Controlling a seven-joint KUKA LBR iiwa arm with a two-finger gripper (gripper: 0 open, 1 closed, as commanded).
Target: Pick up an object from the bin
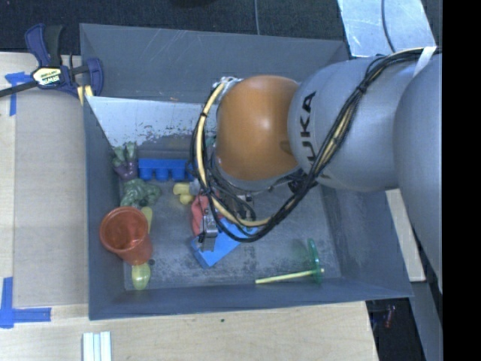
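1. Camera view: the gripper [208, 232] hangs below the arm's orange cover [252, 130], low in the middle of the grey bin [98, 277]. Whether the claw is apart or together cannot be told.
2. Its tip is at a red piece [197, 213] and just above a blue flat wedge [216, 253]. Whether it touches either is unclear.
3. Just to the left lie a small yellow thing [183, 193] and a blue toothed block [161, 171].
4. Further left are an orange cup [125, 232] and a green figure [138, 194].
5. A yellow stick with a green head [289, 277] lies well apart, on the bin's floor at lower right.
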